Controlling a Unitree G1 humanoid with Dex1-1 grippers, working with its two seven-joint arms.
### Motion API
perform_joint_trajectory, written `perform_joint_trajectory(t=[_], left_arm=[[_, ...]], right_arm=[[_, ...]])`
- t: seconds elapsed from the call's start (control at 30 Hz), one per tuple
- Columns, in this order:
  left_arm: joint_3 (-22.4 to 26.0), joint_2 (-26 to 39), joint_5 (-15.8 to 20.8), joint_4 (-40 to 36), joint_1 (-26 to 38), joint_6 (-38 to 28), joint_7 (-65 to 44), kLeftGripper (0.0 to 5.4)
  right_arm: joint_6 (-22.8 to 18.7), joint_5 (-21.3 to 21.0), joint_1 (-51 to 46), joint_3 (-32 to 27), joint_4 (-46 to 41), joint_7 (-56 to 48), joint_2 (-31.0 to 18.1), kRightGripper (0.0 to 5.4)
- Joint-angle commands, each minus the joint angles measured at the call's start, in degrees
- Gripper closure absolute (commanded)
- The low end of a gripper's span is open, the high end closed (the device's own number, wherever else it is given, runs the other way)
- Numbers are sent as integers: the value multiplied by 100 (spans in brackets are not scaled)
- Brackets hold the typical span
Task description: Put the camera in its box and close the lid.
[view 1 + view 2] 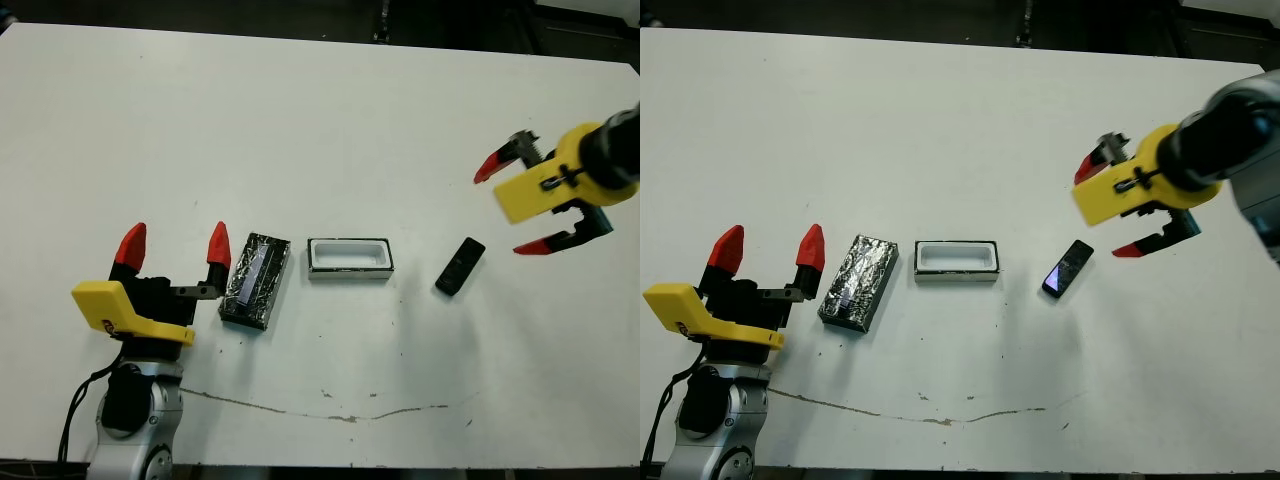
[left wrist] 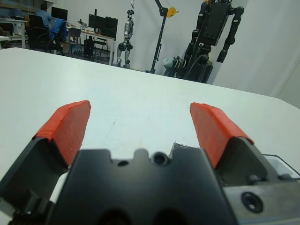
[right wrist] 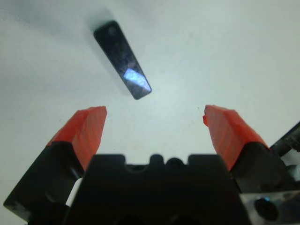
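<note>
Camera [image 1: 460, 266] flat on white worktop [image 1: 320, 120], right of open box [image 1: 349, 259]; lid [image 1: 255, 279] left of box. Right end effector [image 1: 510, 207] released, above and just right of camera. Left end effector [image 1: 175, 247] released, beside lid.

I see a matt white table [image 1: 330, 120], smooth but for a thin scuffed crack line near its front edge. The lid [image 1: 255, 280] looks glossy and crinkled — foil-like. The camera [image 1: 460, 266] reads as smooth dark plastic, catching glare in my right wrist view. The box [image 1: 349, 272] shows silvery sides and a matt white inside.
</note>
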State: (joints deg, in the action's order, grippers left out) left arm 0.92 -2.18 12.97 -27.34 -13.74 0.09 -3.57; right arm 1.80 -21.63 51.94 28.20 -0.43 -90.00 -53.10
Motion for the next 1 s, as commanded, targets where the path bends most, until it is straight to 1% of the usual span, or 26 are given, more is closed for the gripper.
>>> perform_joint_trajectory(t=[0.03, 0.13, 0.2, 0.27, 0.33, 0.4, 0.57, 0.73, 0.9, 1.0], left_arm=[[-17, -3, -29, 78, -119, -52, -6, 1], [-33, -43, -36, 45, -145, -9, 44, 1], [-38, -48, -16, 52, -156, -27, 19, 1], [-40, -54, 7, 66, -165, -51, -2, 1], [-45, -52, 9, 79, -175, -64, -12, 1], [-59, -30, -39, 81, -187, -72, -7, 1], [-84, -27, -70, 48, -228, -44, 20, 1], [-96, -68, 2, 31, -285, -85, 15, 1], [-118, -73, -68, -11, -363, -103, 57, 1], [-152, -79, -100, -15, -404, -144, 56, 1]], right_arm=[[303, -239, 10, 151, 4, 63, 129, 0], [466, -298, -104, 143, 84, 186, 224, 0], [611, -150, -196, 75, 206, 265, 276, 0], [676, -130, -228, 87, 282, 286, 313, 0], [627, -195, -267, 112, 302, 295, 346, 0], [517, -350, -315, 145, 238, 304, 366, 0], [299, -457, -533, 111, 90, 349, 430, 0], [399, -338, -745, 113, 169, 424, 455, 0], [526, -225, -921, 62, 121, 492, 442, 0], [474, -128, -911, 99, 189, 379, 479, 0]])
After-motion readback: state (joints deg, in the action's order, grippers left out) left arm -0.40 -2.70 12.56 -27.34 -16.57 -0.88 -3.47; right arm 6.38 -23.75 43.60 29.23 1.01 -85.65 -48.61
